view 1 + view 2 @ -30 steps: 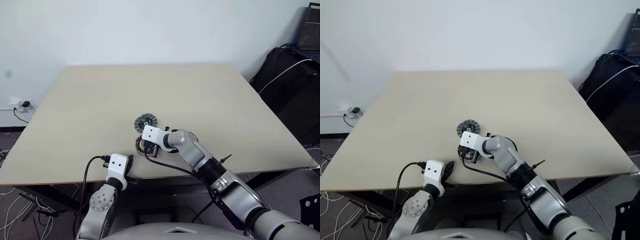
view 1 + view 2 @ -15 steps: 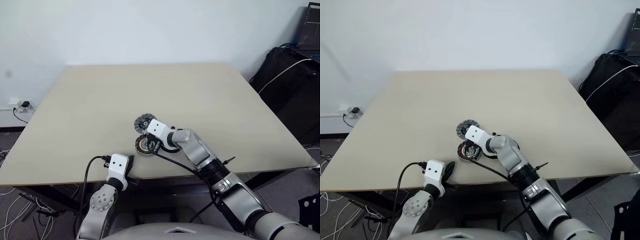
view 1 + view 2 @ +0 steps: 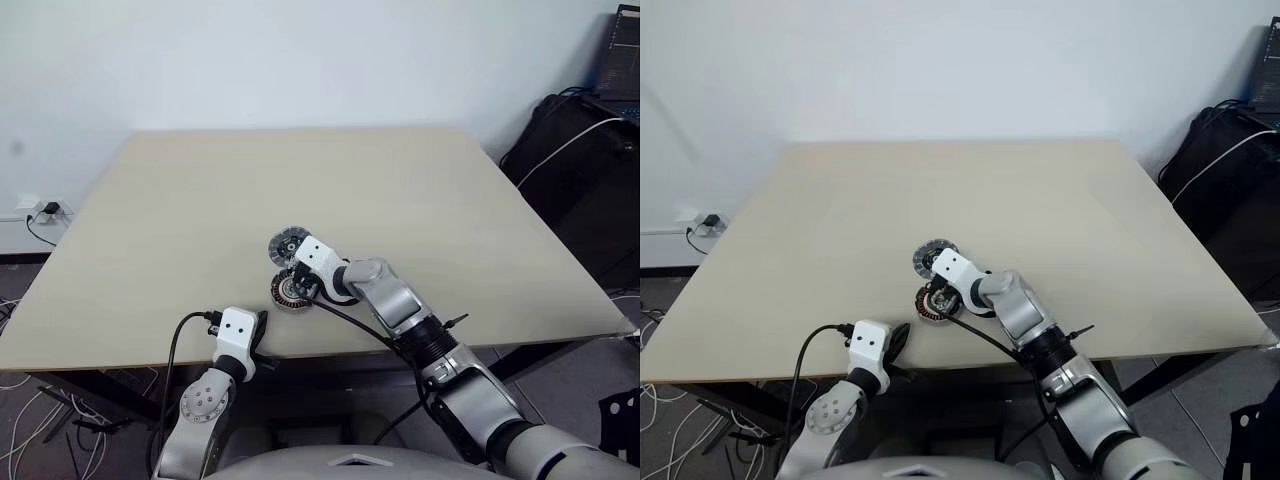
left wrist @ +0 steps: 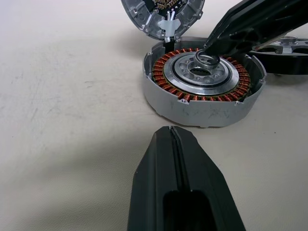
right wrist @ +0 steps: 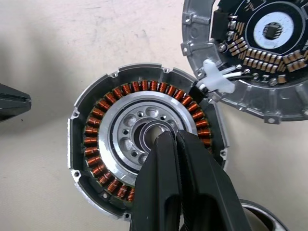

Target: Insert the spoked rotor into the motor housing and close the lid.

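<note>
Beige desk (image 3: 400,180), with the task's parts grouped near its front edge. Motor housing (image 5: 144,144) flat on the desk surface, open face up, coppery windings ringing a silver centre. Right tool (image 5: 175,134) angled down over that centre, fingers pressed together, tips touching a small washer ring (image 4: 207,60) that sits tilted just above the central hole; cannot tell whether nipped between the tips or merely propped against them. Lid (image 5: 250,48) just beyond the housing on the far side, touching or nearly touching its rim, inner face up with a dark ring of small components around a pale middle, and joined to the housing wall by short white wires at a notch. Spoked rotor (image 4: 288,48) flat on the desk just beside the housing, on the robot's right, partly hidden behind the right tool's fingers; dark rim and silver spokes visible, not inside the housing. Left tool (image 4: 175,139) low at the front edge of the desk, clenched with nothing between its fingers, pointed toward the housing but clearly apart from it, with bare desk between. Dark bags and cables on the floor off to the right of the desk.
</note>
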`<state>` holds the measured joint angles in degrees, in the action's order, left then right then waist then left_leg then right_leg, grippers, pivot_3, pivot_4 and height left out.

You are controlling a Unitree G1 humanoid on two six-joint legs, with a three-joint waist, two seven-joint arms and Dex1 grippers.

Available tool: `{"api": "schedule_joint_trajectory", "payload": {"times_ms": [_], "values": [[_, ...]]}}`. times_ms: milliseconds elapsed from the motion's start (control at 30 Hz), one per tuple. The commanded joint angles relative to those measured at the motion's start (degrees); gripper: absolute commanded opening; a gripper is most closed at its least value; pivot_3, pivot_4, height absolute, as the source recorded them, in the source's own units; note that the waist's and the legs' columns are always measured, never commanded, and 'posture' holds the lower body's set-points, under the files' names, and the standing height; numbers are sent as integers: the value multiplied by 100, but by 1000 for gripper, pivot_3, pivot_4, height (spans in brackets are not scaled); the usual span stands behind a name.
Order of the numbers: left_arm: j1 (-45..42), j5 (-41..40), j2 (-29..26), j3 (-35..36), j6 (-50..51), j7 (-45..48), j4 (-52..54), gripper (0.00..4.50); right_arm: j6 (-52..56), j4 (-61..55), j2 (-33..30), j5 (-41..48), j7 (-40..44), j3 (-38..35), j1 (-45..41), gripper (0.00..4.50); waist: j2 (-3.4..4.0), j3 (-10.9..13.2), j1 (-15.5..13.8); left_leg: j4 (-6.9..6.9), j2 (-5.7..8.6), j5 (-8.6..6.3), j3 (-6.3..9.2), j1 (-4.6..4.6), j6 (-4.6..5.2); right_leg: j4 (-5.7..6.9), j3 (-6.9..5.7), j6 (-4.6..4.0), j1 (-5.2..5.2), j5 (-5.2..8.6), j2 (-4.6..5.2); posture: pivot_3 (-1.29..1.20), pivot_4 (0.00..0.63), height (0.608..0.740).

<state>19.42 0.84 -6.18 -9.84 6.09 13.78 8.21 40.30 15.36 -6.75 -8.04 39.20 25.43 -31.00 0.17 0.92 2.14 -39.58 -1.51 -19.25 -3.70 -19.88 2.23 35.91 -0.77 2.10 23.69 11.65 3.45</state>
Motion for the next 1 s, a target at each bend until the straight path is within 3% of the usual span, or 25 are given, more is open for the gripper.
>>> {"api": "schedule_joint_trajectory", "payload": {"times_ms": [33,933,1000], "values": [[-43,-51,35,-41,-17,-14,92,0,-6,-128,27,53,-40,-30,-181,30,0,0,0,0,0,0,0,0,0,0,0,0,0,0,0,0,0,740],[-24,-40,47,-31,-32,-26,60,0,92,37,9,177,66,107,-204,30,0,0,0,0,0,-1,0,-1,1,-1,0,0,0,0,0,0,0,740],[-25,-39,49,-29,-32,-29,61,0,99,39,-1,193,85,118,-210,474,0,0,0,1,0,-1,0,-1,1,-1,0,0,0,0,0,0,0,740]]}}
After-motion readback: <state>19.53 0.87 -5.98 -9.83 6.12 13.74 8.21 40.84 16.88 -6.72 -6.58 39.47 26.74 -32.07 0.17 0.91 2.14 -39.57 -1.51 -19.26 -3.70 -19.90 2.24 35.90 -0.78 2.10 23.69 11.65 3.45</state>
